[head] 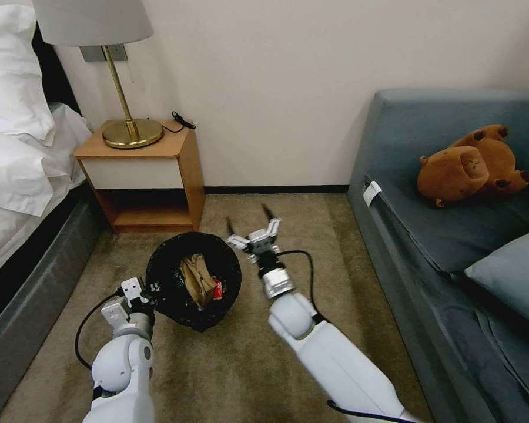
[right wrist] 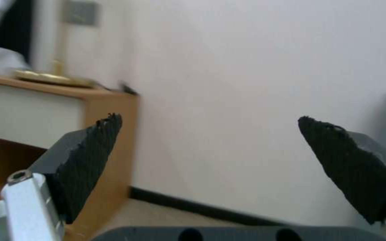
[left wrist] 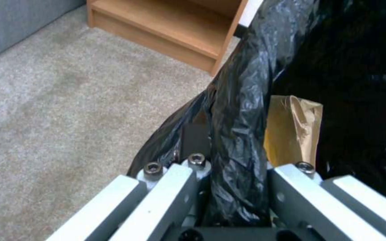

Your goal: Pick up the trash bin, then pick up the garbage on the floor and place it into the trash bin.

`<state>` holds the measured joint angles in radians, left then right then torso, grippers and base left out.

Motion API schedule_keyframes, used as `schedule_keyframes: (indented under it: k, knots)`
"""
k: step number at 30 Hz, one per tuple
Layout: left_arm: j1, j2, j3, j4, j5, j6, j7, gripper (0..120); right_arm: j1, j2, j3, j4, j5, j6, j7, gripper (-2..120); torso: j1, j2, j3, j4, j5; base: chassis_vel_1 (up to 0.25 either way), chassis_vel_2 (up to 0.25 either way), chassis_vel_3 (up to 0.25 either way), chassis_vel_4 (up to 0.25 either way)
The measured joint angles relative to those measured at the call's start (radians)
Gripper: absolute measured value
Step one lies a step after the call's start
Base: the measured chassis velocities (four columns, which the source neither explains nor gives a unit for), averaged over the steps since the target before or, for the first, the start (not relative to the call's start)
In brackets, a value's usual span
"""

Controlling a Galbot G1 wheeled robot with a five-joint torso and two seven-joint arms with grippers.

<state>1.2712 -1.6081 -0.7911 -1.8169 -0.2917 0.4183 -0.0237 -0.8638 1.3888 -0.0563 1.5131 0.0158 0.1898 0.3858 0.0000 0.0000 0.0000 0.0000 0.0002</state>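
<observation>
I am in a bedroom, maybe of a hotel. I see a bed (head: 17,117) with white sheets, a wooden nightstand (head: 144,176) carrying a brass lamp (head: 120,76), beige carpet (head: 247,364), and a grey-blue sofa (head: 452,235) with a plush toy (head: 473,164).

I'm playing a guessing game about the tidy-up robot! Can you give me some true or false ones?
1. The left end effector pinches the trash bin rim. True.
2. The right end effector holds a bottle. False: it is open and empty, raised beside the bin.
3. Garbage lies inside the bin. True.
4. The lamp stands on the sofa. False: it stands on the nightstand.
5. A stuffed toy lies on the sofa. True.
</observation>
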Motion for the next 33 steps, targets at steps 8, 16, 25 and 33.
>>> schedule_keyframes:
  k: [8, 16, 25, 33]
  knots:
    - [-0.013, 0.0, -0.009, 0.008, -0.005, -0.001, 0.004, 1, -0.094, -0.046, 0.138, 0.071, 0.113, -0.058, -0.086, 100, 0.0, 0.0, 0.0, -0.0001, -0.0002, 0.0, 0.0, 0.0, 0.0]
    - [-0.012, 0.0, -0.005, 0.011, -0.003, -0.003, 0.005, 1, -0.121, -0.051, 0.199, -0.003, 0.148, 0.045, -0.136, 100, 0.0, 0.0, 0.0, 0.0001, 0.0, 0.0, 0.0, 0.0, 0.0]
    - [-0.007, 0.0, -0.004, 0.013, 0.002, -0.009, 0.006, 1, -0.16, -0.042, 0.233, -0.061, 0.14, 0.061, -0.154, 100, 0.0, 0.0, 0.0, -0.0001, -0.0002, 0.0, 0.0, 0.0, 0.0]
    - [-0.005, 0.0, -0.006, 0.012, 0.005, -0.014, 0.006, 1, -0.166, -0.031, 0.253, -0.069, 0.135, 0.078, -0.171, 100, 0.0, 0.0, 0.0, 0.0, -0.0002, 0.0, 0.0, 0.0, 0.0]
